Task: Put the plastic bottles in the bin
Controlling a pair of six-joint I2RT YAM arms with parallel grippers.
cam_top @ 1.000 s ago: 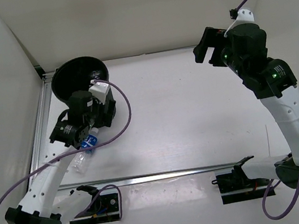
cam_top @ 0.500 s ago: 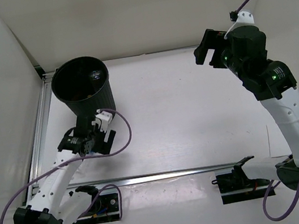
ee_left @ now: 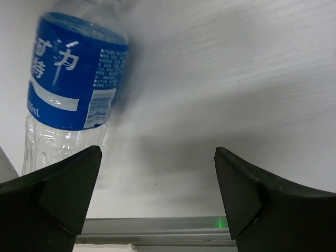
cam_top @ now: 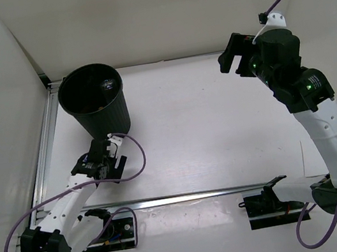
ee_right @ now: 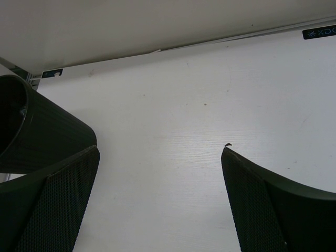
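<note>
Found the worktop (cam_top: 207, 126) filling the overhead frame, with the black bin (cam_top: 110, 115) upright at upper left, mouth up to take drops from above. Noted the right arm (cam_top: 310, 102) raised at upper right, probably held clear of the work, with the right fingers (ee_right: 52, 205) wide apart above the worktop, holding nothing. Saw one blue-labelled bottle (ee_left: 73, 79) lying on the worktop at upper left of the left wrist frame, outside the bin. Caught the left fingers (ee_left: 52, 194) low, spread fully, gripping nothing, the bottle's clear end behind one finger, contact impossible to tell; judged that a line-up for a pick.
</note>
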